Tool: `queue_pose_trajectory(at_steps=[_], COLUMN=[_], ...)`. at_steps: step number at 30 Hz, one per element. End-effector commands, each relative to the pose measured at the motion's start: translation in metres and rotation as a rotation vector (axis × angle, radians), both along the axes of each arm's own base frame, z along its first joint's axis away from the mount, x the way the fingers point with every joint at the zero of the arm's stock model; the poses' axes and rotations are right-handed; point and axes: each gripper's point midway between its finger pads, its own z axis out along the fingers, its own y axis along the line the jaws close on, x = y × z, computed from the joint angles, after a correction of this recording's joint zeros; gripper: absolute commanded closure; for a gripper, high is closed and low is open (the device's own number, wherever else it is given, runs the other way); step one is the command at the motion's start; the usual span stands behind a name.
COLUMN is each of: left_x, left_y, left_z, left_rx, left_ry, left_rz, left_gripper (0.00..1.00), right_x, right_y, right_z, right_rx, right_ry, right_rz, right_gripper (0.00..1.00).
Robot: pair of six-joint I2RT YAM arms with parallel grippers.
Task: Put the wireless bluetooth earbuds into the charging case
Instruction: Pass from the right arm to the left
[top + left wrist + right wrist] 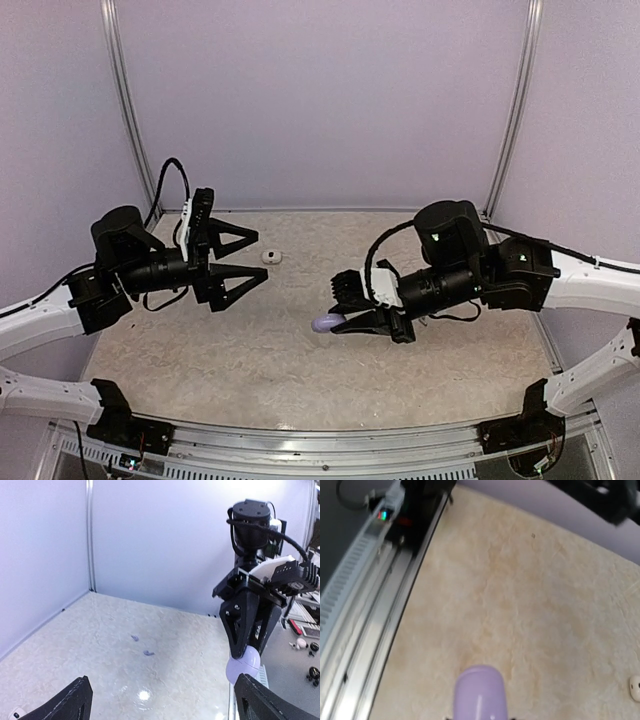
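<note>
One small white thing [272, 256] lies on the beige table just past the tips of my left gripper [261, 255]. That gripper is wide open and empty, its black fingers [75, 701] at the bottom corners of the left wrist view. The same white thing shows at the frame edge [634, 687] in the right wrist view. My right gripper [342, 322] is shut on the lilac charging case [326, 323], which sticks out past its fingertips above the table. The case [243, 664] looks closed and fills the bottom of the right wrist view [480, 695].
Two tiny lilac earbuds [142, 646] lie on the table beneath my right arm. White walls enclose the table at the back and sides. A metal rail [365, 605] runs along the near edge.
</note>
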Motion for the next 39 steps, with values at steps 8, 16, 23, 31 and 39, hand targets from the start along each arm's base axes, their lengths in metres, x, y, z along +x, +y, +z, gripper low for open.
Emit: queue_pose_trajectory(at_steps=[8, 16, 23, 31, 39], left_x=[-0.027, -0.057, -0.055, -0.06, -0.062], left_y=[-0.018, -0.06, -0.069, -0.076, -0.077], left_z=[0.002, -0.034, -0.035, -0.032, -0.031], left_rx=[-0.071, 0.036, 0.034, 0.012, -0.029], left_ry=[-0.141, -0.16, -0.167, -0.169, -0.159], left_rz=[0.054, -0.086, -0.077, -0.115, -0.127], left_gripper=[0.01, 0.27, 0.42, 0.48, 0.61], right_x=[0.019, 0.018, 0.021, 0.022, 0.023], right_y=[0.009, 0.016, 0.02, 0.022, 0.022], right_z=[0.058, 0.054, 0.048, 0.045, 0.044], right_rx=[0.22, 0.178, 0.157, 0.157, 0.151], right_ry=[0.31, 0.38, 0.406, 0.419, 0.42], right_rz=[0.042, 0.075, 0.062, 0.06, 0.054], right_gripper=[0.96, 0.96, 0.97, 0.97, 0.97])
